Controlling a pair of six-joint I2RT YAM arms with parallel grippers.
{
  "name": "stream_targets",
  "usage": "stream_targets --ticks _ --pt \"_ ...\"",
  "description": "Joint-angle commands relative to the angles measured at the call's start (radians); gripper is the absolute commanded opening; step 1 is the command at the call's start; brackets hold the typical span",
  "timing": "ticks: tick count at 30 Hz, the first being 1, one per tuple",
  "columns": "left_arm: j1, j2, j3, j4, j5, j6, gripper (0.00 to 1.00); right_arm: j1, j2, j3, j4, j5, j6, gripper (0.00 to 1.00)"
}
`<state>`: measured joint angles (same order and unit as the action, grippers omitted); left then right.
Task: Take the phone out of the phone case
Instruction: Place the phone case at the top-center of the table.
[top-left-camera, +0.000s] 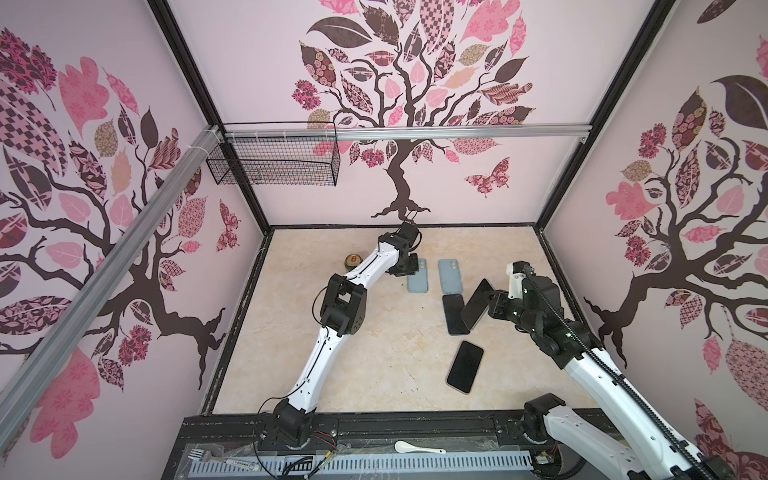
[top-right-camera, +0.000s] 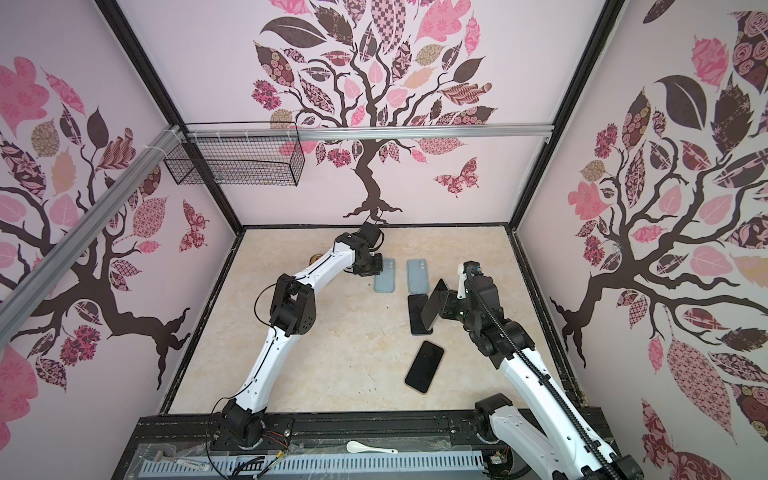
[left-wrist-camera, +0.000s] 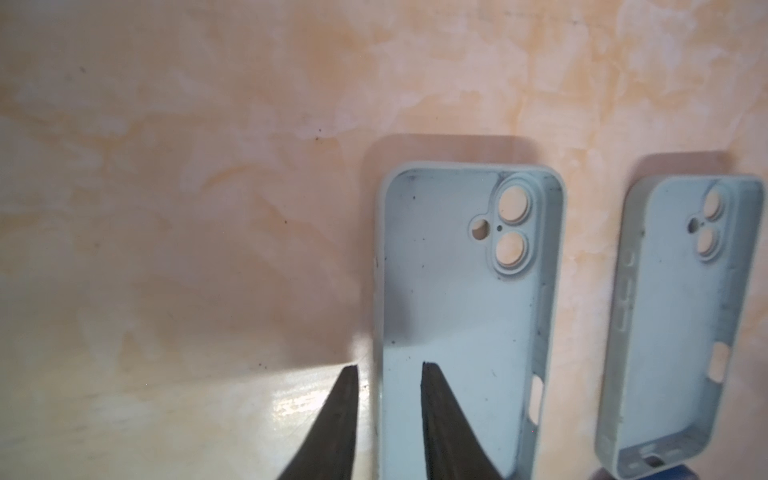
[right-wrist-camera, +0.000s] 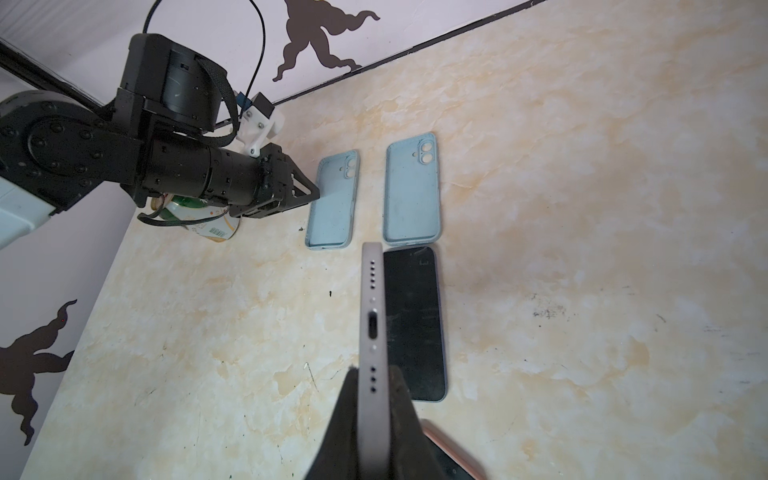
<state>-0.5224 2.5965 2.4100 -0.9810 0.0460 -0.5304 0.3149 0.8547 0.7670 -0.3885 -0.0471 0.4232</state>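
Pale blue case lies empty at one o'clock, my left claw parted astride its wall; my right claw clamps the freed phone aloft at three o'clock, probably needing setting down.

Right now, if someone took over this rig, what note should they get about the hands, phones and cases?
Left hand: open, straddling one wall of the light blue case, not pinching it.
Right hand: shut on the bare phone, held up on edge.
Second case lies empty beside the first; the dark phone and the front phone lie flat, screens up.
Done: both cases empty, phone out.
Left: likely set the bare phone down and pull the left hand clear.
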Motion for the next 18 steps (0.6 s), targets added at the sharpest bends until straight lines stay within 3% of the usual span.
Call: stream_targets --ticks 1,8,10,13,18 --pt "0.000 -0.003 0.045 0.003 0.009 0.010 0.38 0.001 -0.013 0.008 0.024 -0.007 -0.001 0.00" --pt "-0.008 -0.173 -0.042 0.021 0.034 0.115 0.41 0.001 -0.115 -0.065 0.146 -0.175 -0.107 0.00" --pt "-0.011 -0.298 -0.184 0.101 0.097 0.180 0.40 0.001 -0.147 -0.077 0.177 -0.208 -0.114 0.00" --pt "-0.006 -0.550 -0.518 0.294 0.178 0.261 0.39 0.001 -0.166 -0.069 0.178 -0.271 -0.155 0.00" --pt "0.005 -0.952 -0.945 0.504 0.272 0.312 0.45 0.001 -0.179 -0.074 0.237 -0.421 -0.191 0.00"
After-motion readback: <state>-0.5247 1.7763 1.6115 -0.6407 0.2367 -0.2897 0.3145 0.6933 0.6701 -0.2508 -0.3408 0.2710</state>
